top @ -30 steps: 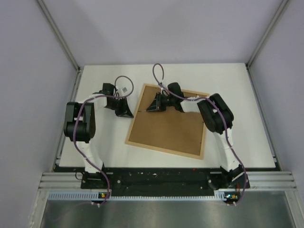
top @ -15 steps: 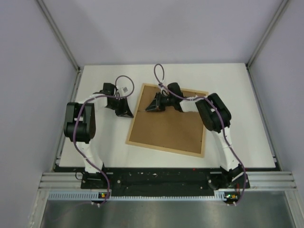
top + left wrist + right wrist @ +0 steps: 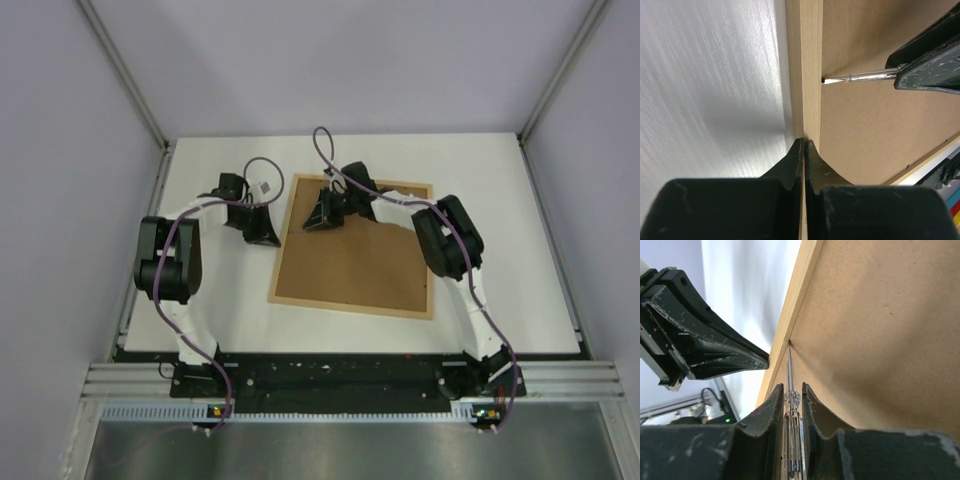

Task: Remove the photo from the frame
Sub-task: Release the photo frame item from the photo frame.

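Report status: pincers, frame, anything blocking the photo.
Left pincer shut, tips at frame's outer edge. Right pincer shut on screwdriver, tip in seam between frame and backing board. Photo out of sight; backing board in place.

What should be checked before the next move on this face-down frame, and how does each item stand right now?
1. Right gripper clamped on the screwdriver: ok.
2. Screwdriver tip at the seam between frame and backing board: ok.
3. Left gripper bracing the frame: cannot tell. It is shut with its tips at the frame's outer edge, but firm contact is unclear.
4. Backing board lifted out of the frame: not ok. It lies flat inside.
5. Photo within reach: cannot tell. It is not visible in any view.
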